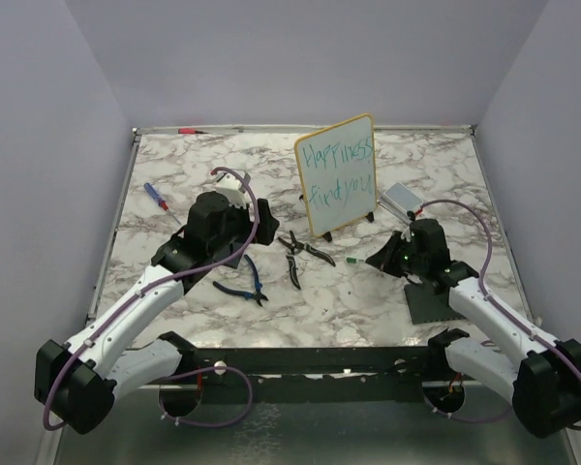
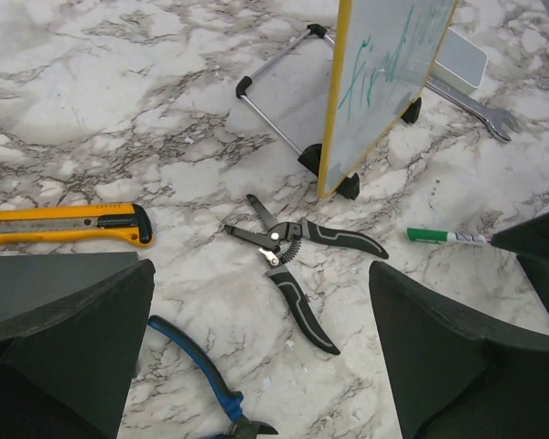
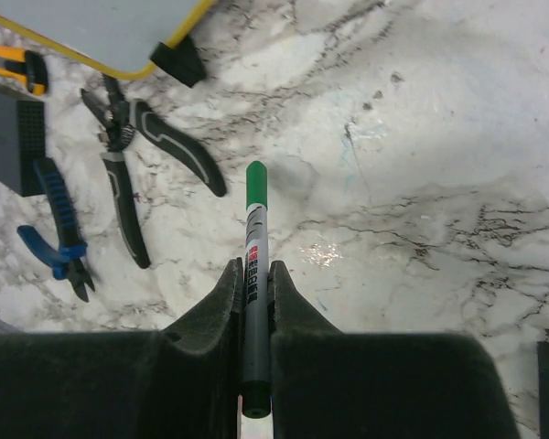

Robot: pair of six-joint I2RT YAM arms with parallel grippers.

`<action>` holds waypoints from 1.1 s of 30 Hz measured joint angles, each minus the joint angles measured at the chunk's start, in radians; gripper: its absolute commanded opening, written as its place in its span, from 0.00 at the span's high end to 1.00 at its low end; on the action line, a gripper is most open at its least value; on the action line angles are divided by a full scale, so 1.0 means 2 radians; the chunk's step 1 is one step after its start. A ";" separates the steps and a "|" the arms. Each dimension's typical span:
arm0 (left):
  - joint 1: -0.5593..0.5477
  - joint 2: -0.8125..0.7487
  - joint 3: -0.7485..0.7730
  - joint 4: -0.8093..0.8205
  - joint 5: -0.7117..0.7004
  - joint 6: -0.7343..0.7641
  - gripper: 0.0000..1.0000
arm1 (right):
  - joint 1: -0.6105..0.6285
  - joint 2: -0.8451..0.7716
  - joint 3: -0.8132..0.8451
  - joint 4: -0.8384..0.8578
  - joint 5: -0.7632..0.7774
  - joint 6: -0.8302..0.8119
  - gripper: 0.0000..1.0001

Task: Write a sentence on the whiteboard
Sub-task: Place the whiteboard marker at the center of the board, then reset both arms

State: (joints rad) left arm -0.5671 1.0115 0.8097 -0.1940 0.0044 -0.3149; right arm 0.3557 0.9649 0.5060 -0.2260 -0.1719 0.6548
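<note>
A: Where is the whiteboard?

B: The whiteboard stands upright on the marble worktop, its face turned toward the arms. Only the overhead view shows the whole sentence, in teal-green on two lines: "Happiness" over "find you".

A: And the wrist cameras?

B: The left one sees the whiteboard at a steep slant with its top cut off, so the writing is a few unreadable strokes. It does show the metal stand behind the whiteboard and a wrench lying beside it, neither of which I can make out from above. The right one catches only a lower corner of the yellow rim and one black foot.

A: What about the fingers?

B: The right fingers are clamped on a marker held lengthwise between them, its green end pointing out toward the whiteboard. I cannot tell whether it touches the worktop. The left fingers are spread wide with nothing between them, to the left of the whiteboard.

A: Is anything else in front of the whiteboard?

B: Black-handled snips lie just in front of its foot, and blue pliers lie nearer the arms. A yellow knife shows in both wrist views, but from above the left arm hides it.
</note>
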 measured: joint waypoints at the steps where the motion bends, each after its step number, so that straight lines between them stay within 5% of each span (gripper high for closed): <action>1: 0.005 -0.001 0.000 0.000 -0.003 -0.001 0.01 | -0.006 0.008 -0.006 0.003 -0.004 0.000 0.98; 4: 0.007 -0.006 -0.005 0.000 -0.012 -0.001 0.01 | -0.012 0.023 -0.018 0.014 -0.014 0.002 0.93; 13: 0.012 -0.012 -0.033 -0.022 -0.037 -0.003 0.01 | -0.015 0.030 -0.016 -0.006 0.032 0.000 0.27; 18: 0.019 -0.014 -0.033 -0.028 -0.048 -0.010 0.01 | -0.015 0.024 0.003 -0.032 0.067 -0.009 0.02; 28: 0.101 0.010 -0.023 -0.035 -0.052 -0.025 0.01 | -0.026 0.025 0.084 -0.045 0.147 -0.060 0.00; 33: 0.173 0.007 -0.006 -0.037 -0.057 -0.030 0.01 | -0.108 0.027 0.111 -0.037 0.124 -0.092 0.00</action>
State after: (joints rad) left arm -0.2207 1.0264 0.7979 -0.2680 -0.1104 -0.3756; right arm 0.1406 1.0180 0.7273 -0.2996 0.0761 0.4717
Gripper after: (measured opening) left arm 0.989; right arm 0.997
